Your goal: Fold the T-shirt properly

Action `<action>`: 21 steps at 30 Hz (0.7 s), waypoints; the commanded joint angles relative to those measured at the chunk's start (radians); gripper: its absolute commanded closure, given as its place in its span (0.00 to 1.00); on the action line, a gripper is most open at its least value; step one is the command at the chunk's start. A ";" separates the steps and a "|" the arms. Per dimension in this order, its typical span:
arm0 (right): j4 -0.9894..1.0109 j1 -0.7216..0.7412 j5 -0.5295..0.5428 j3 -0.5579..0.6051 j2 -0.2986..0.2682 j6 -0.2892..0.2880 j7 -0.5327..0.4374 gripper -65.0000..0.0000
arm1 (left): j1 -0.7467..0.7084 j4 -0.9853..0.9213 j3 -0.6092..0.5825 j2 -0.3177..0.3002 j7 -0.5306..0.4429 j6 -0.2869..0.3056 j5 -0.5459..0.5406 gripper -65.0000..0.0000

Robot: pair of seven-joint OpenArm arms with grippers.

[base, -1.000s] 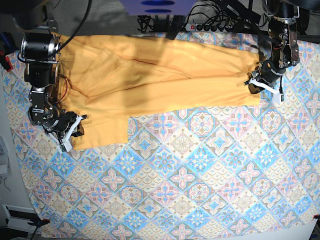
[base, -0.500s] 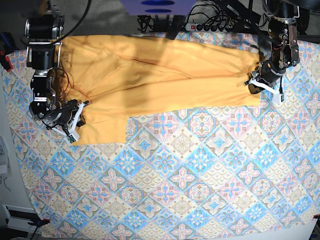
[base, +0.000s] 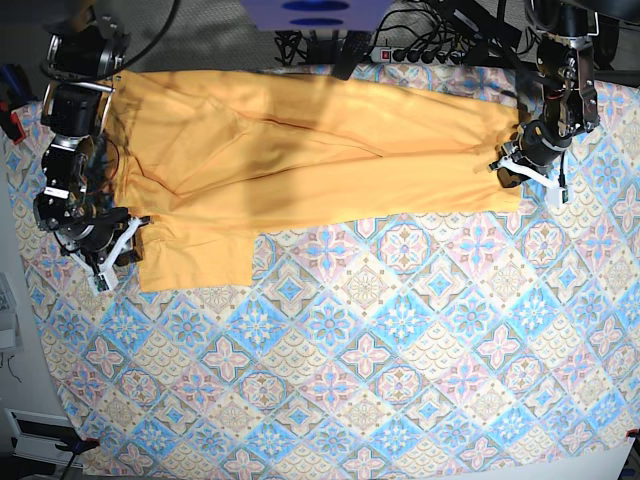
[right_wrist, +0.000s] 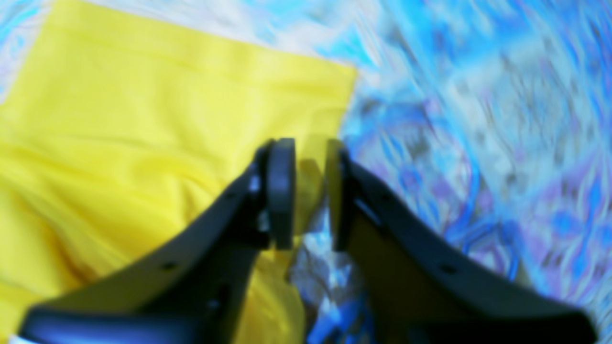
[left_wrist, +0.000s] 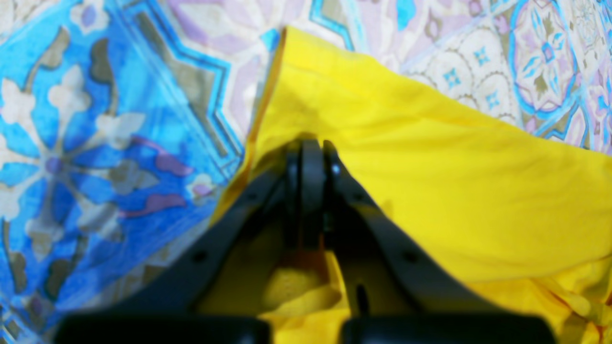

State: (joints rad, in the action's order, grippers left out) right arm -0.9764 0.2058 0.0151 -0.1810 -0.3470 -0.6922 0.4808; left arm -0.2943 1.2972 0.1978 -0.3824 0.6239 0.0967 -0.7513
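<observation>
My right gripper (right_wrist: pixel 311 145) is spread, with a gap between its two dark fingers. Yellow cloth shows in this gap, and the side edge of the T-shirt (base: pixel 320 135) runs down there, so that one finger is over the cloth and the other is just past the edge, over the patterned tablecloth (base: pixel 400 350). I cannot tell if the fingers touch the cloth

My left gripper (left_wrist: pixel 311 148) is pressed together, and it is pinching the T-shirt near its other end. Around the fingertips the yellow fabric is gathered in creases, and a narrow corner of it stands out beyond them

The T-shirt lies between my two arms, in a long band across the upper part of the base view. It is wider and more wrinkled at the side of my right arm (base: pixel 65 150), with some folds going slantwise. There a flat, nearly rectangular flap (base: pixel 205 262) comes out below the band, and my right gripper is at its outer edge. At the side of my left arm (base: pixel 570 75), the band ends under the gripper, and a small part of the shirt reaches lower than the fingers

Under all this is the tablecloth, with blue, pink and cream tiles. At the top middle of the base view I see a dark blue shape (base: pixel 315 12), just beside the upper edge of the T-shirt
</observation>
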 commanded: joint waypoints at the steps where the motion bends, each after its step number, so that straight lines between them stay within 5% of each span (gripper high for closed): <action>1: 0.011 0.045 0.015 0.001 -0.008 -0.006 -0.020 0.68 | -0.029 -0.020 -0.001 -0.011 0.093 -0.099 0.108 0.98; 5: 0.106 0.080 0.015 0.001 -0.011 -0.006 -0.040 0.55 | -0.029 -0.020 -0.002 -0.011 0.093 -0.099 0.108 0.98; 21: 0.310 0.166 0.015 0.001 -0.011 -0.006 -0.170 0.54 | -0.030 -0.020 -0.002 -0.011 0.095 -0.099 0.108 0.98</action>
State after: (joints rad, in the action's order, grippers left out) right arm -0.6533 0.3386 0.0307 -0.1787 -0.3412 -0.6956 0.3130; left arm -0.2943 1.2972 0.1959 -0.3824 0.6235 0.0956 -0.7509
